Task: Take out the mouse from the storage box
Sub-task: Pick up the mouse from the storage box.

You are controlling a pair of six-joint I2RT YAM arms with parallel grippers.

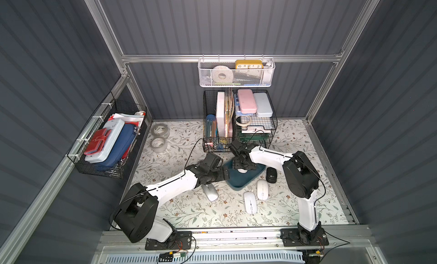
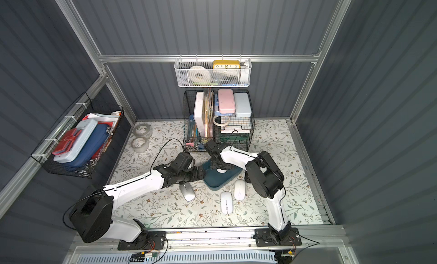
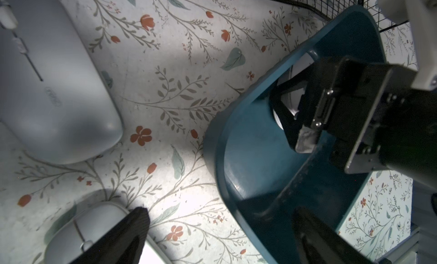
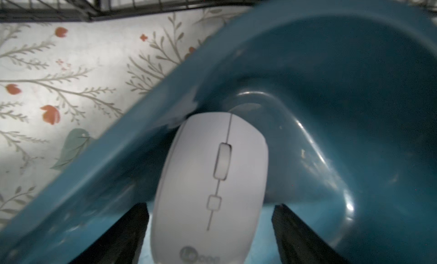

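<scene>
Inside, mouse (image 4: 208, 180) against storage box (image 4: 354, 85) wall, black mouse (image 1: 271, 175) outside

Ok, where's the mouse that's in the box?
In the right wrist view, the white mouse lies inside the teal storage box, by its wall, with the open right gripper straddling it.

5 mice (image 1: 242, 170) (image 1: 210, 192) (image 1: 250, 202) (image 1: 262, 189) (image 1: 271, 175), 1 teal stor. box (image 1: 238, 183), 2 clr tape rolls (image 1: 160, 130) (image 1: 159, 144)
</scene>
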